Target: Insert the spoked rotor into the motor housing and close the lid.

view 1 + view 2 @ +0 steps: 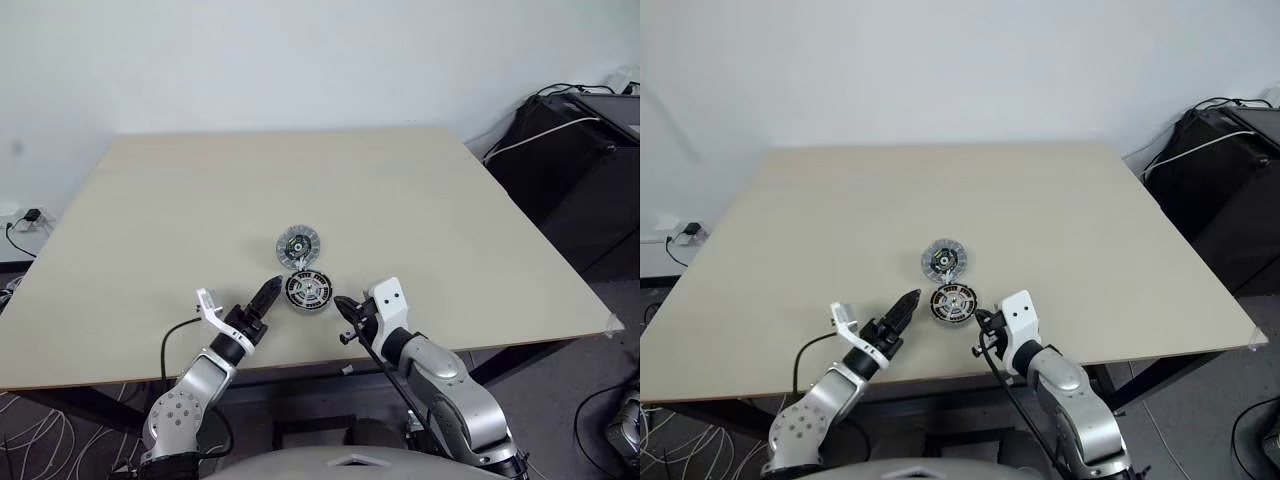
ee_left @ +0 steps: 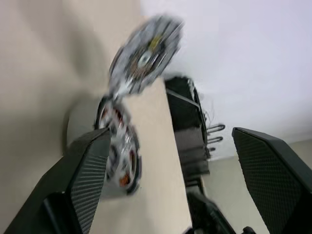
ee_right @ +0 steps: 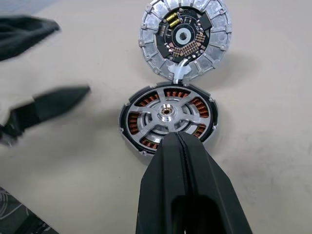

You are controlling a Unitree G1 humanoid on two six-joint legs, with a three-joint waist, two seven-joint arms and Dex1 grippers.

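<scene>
The motor housing [image 3: 130, 125] lies flat near the table's front edge, its copper windings showing between silver spokes. The spoked rotor [image 3: 165, 111] sits inside it. Just behind, touching the housing's rim, the lid [image 3: 185, 36] lies flat with its dark centre up. My left gripper [image 1: 262, 300] is open just left of the housing, its wide-apart fingers [image 2: 87, 170] holding nothing. My right gripper [image 3: 178, 141] is shut and empty, with its tip at the housing's near right rim.
The beige table [image 1: 200, 200] is bare apart from the motor parts, and its front edge runs just beneath both grippers. Black equipment with cables [image 1: 585, 160] stands off the table's right side. Loose cables [image 1: 35, 430] lie on the floor at the left.
</scene>
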